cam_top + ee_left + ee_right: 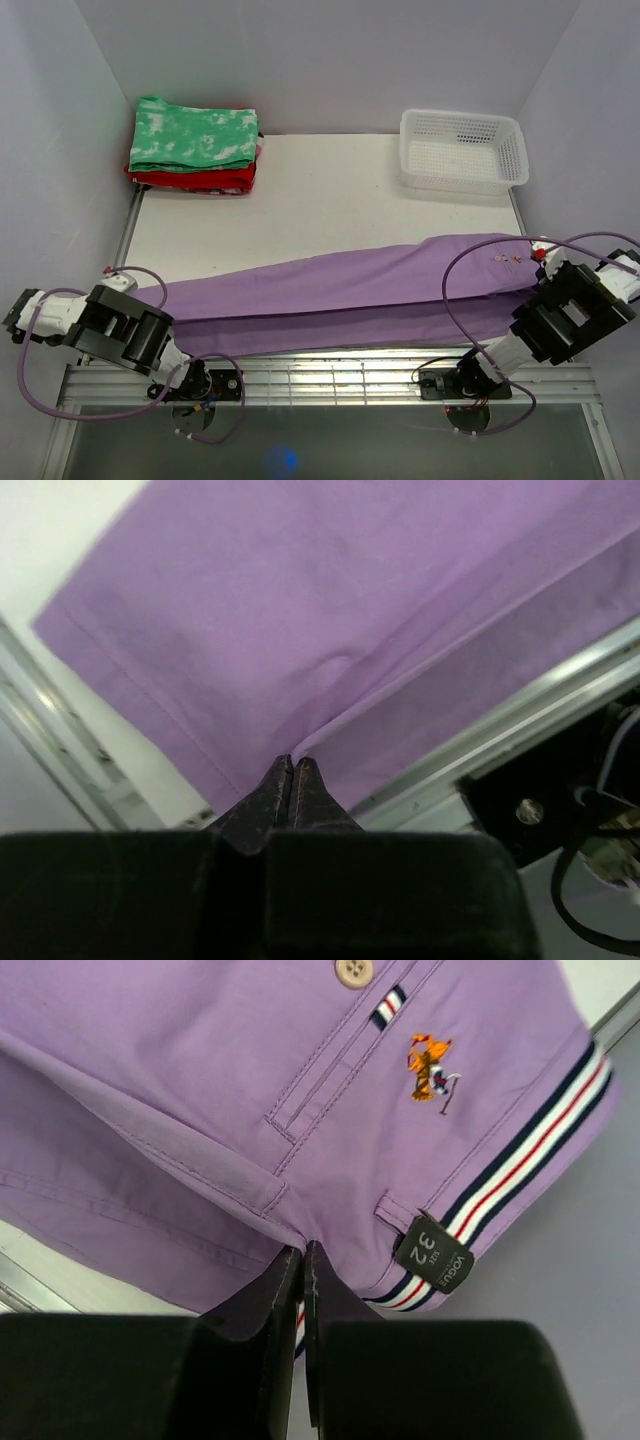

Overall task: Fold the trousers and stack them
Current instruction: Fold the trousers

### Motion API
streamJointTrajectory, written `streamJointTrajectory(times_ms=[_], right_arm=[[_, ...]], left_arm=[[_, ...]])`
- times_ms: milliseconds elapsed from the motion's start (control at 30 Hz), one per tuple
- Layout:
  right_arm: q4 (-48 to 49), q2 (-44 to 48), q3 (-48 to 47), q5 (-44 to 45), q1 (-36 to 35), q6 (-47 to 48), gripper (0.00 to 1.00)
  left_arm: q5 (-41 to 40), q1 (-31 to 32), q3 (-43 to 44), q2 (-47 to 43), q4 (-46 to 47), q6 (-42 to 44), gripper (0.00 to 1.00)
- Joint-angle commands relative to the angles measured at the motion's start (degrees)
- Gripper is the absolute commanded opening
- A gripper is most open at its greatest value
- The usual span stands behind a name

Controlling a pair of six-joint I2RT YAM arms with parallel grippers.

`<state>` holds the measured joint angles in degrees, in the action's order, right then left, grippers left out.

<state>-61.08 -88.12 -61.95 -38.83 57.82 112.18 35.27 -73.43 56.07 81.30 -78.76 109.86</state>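
Observation:
The lavender trousers (pixel 340 295) lie stretched across the front of the table, one leg folded onto the other, cuffs at the left and waistband at the right. My left gripper (pixel 291 762) is shut on the cuff end of the trousers (pixel 330 610) near the front rail. My right gripper (pixel 302 1250) is shut on the waistband of the trousers (pixel 250 1070), beside the striped band and the black size label (pixel 433 1256). In the top view the left gripper (pixel 165 328) and the right gripper (pixel 535 290) hold opposite ends.
A folded green-and-white garment (pixel 193 135) lies on a red one (pixel 200 180) at the back left. A white plastic basket (pixel 462 150) stands at the back right. A metal rail (pixel 330 375) runs along the table's front edge.

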Motion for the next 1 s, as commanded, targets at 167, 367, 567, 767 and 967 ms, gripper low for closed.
streamJointTrajectory(times_ms=[167,367,567,767,967], right_arm=[[11.50,0.31,9.65,10.96,3.09,25.63,0.08],[17.48,1.19,15.28,14.21,1.95,24.67,0.08],[16.61,0.84,13.80,15.01,-2.80,17.46,0.08],[12.84,-1.79,9.67,16.15,-7.80,9.57,0.08],[13.26,-3.64,7.64,17.82,-12.46,2.35,0.08]], left_arm=[[-17.86,-2.25,-14.12,-2.72,10.01,22.06,0.00],[-20.94,1.35,-22.06,-3.78,28.12,15.59,0.00],[-18.66,8.91,-12.33,4.64,25.52,0.91,0.00],[-15.84,16.46,8.13,19.47,14.09,-11.50,0.00],[-19.27,24.46,17.04,29.17,12.73,-23.54,0.00]])
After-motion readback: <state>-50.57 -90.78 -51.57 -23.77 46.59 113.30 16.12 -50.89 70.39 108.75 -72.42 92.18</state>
